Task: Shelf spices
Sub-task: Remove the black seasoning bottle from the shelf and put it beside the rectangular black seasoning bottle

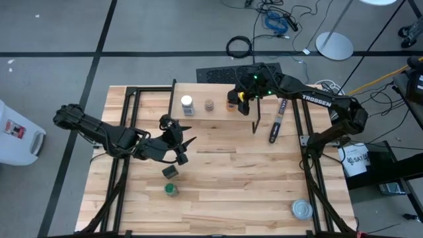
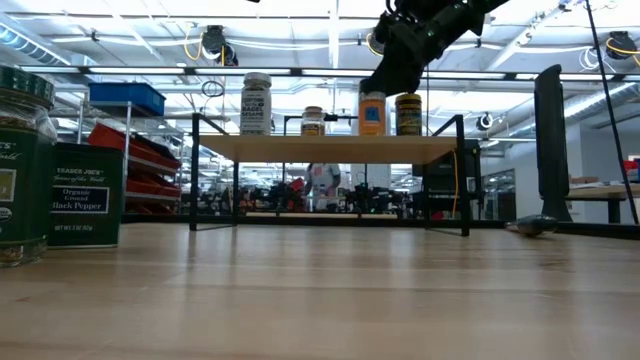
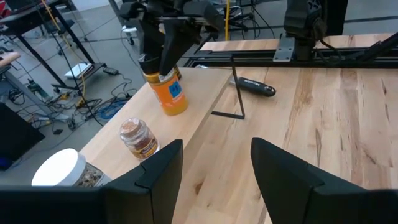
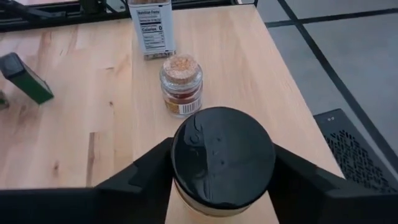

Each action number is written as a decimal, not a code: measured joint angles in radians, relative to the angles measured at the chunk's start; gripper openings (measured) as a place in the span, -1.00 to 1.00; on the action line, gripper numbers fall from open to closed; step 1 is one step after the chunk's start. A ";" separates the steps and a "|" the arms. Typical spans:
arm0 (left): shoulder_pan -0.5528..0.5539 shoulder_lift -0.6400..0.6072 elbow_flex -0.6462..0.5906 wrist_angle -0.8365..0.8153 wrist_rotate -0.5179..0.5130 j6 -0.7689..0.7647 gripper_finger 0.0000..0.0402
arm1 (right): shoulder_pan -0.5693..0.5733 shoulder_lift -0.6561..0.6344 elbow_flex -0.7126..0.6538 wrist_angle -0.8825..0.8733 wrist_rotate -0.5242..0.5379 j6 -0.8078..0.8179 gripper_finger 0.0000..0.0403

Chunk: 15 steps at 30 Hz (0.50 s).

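Right pincer (image 4: 221, 177) apparently grips the orange jar (image 3: 169, 93) atop the shelf (image 2: 330, 148).

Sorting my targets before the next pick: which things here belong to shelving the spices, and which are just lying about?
Job: shelf; white-lidded jar, corked jar and orange jar, gripped by the right gripper, all on it; square tin and green-lidded jar on the table near the open left gripper.
Lying about: round silver tin; long dark-handled tool.
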 joint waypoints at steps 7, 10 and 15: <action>0.000 0.000 0.000 0.000 0.000 0.000 -0.01 | 0.057 0.001 0.056 -0.064 -0.002 0.035 0.00; 0.000 0.000 0.000 -0.001 0.000 0.000 -0.01 | 0.095 -0.001 0.085 -0.091 0.000 0.056 0.01; 0.000 -0.003 0.000 -0.002 0.000 0.002 -0.01 | 0.176 -0.005 0.106 -0.105 0.000 0.105 -0.02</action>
